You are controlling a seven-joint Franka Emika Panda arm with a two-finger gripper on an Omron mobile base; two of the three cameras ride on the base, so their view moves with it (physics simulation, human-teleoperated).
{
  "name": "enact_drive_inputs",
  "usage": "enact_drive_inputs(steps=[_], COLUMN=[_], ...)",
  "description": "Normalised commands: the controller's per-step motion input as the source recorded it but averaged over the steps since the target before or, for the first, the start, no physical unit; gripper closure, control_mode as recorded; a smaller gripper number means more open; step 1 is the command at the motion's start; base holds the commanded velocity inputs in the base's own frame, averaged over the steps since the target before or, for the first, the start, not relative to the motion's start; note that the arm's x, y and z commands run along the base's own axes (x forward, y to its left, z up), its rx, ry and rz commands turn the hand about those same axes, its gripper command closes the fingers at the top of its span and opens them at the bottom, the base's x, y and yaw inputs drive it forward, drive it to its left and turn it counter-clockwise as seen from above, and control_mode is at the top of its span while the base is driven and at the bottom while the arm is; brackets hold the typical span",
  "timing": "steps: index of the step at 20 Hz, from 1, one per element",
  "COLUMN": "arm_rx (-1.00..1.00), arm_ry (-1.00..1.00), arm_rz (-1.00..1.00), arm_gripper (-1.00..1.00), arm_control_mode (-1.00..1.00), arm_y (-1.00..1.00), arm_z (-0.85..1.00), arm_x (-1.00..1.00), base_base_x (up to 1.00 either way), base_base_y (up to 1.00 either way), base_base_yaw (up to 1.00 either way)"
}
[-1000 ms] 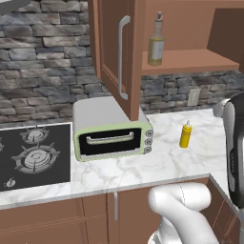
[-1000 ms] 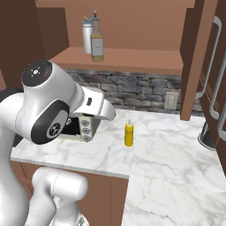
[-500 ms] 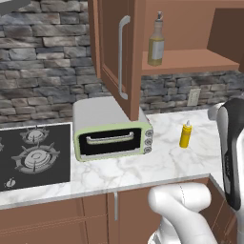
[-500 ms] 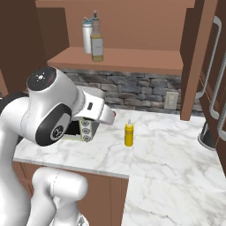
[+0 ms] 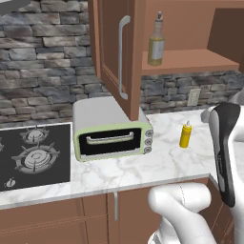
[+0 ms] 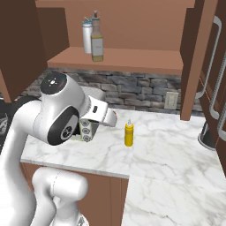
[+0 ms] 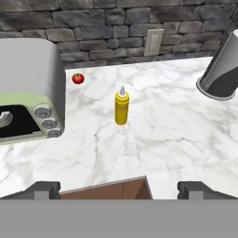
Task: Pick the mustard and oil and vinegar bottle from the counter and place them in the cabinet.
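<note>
The mustard (image 7: 121, 108) stands upright on the white marble counter (image 7: 167, 125), right of the toaster oven, also seen as mustard (image 5: 186, 135) and mustard (image 6: 129, 134). The oil and vinegar bottle (image 5: 156, 40) stands on the shelf of the open cabinet (image 5: 190, 62); from the other side the oil and vinegar bottle (image 6: 97, 42) is beside a pale canister (image 6: 87, 37). My gripper (image 7: 119, 189) is open and holds nothing. It hangs over the counter's front edge, well short of the mustard, which lies straight ahead between the fingertips (image 7: 44, 188).
A green toaster oven (image 5: 112, 133) sits left of the mustard, with a small tomato (image 7: 78, 78) behind it by the stone wall. A dark cylinder (image 7: 221, 69) stands at the counter's right end. The cabinet door with its bar handle (image 5: 124, 57) hangs open above the oven. A hob (image 5: 28, 157) lies far left.
My arm has swung and its upper part has dropped in the right base view. The mustard and the bottle on the shelf have stayed where they were. The jaws are as wide as before.
</note>
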Motion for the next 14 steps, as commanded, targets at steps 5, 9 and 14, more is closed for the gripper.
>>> enact_drive_inputs(steps=[5, 9, 14], arm_rx=[0.00, 0.00, 0.01], arm_ry=[0.00, 0.01, 0.00], arm_rz=[0.00, 0.00, 0.00], arm_gripper=[-1.00, -1.00, -1.00], arm_control_mode=[-1.00, -1.00, -1.00], arm_y=[0.00, 0.00, 0.00], arm_z=[-0.31, -0.27, -0.23], arm_x=[0.32, 0.30, 0.29], base_base_x=[0.00, 0.00, 0.00], base_base_y=[0.00, 0.00, 0.00], base_base_yaw=[0.00, 0.00, 0.00])
